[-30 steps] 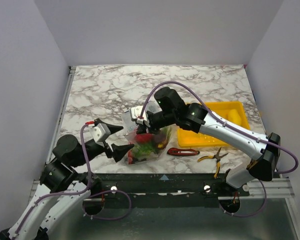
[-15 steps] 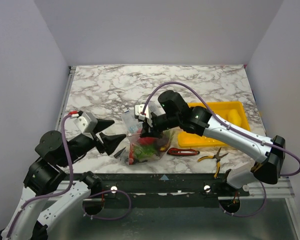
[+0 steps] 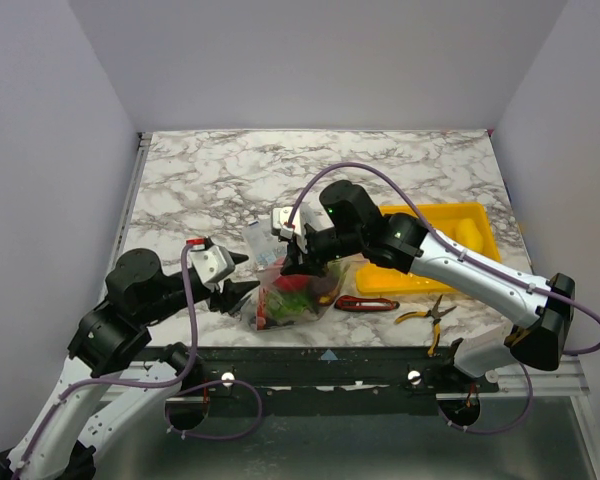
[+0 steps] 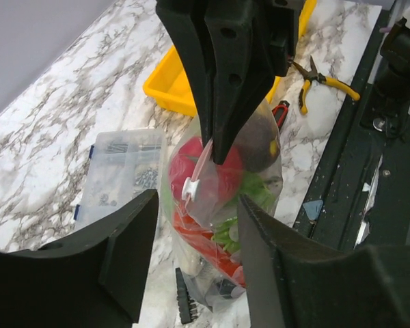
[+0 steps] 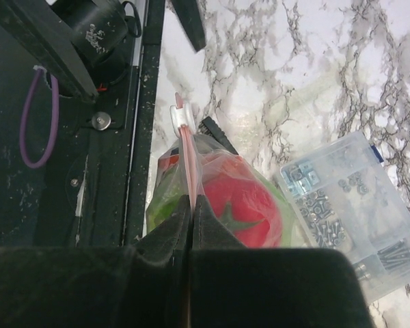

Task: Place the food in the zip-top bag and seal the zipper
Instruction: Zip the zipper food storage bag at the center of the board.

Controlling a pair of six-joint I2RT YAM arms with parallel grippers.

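Full zip-top bag (image 3: 291, 296) beside yellow tray (image 3: 412, 286)

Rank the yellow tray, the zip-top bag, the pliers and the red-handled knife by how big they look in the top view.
1. yellow tray, though the right arm covers part of it.
2. zip-top bag.
3. pliers and red-handled knife: too alike to rank.
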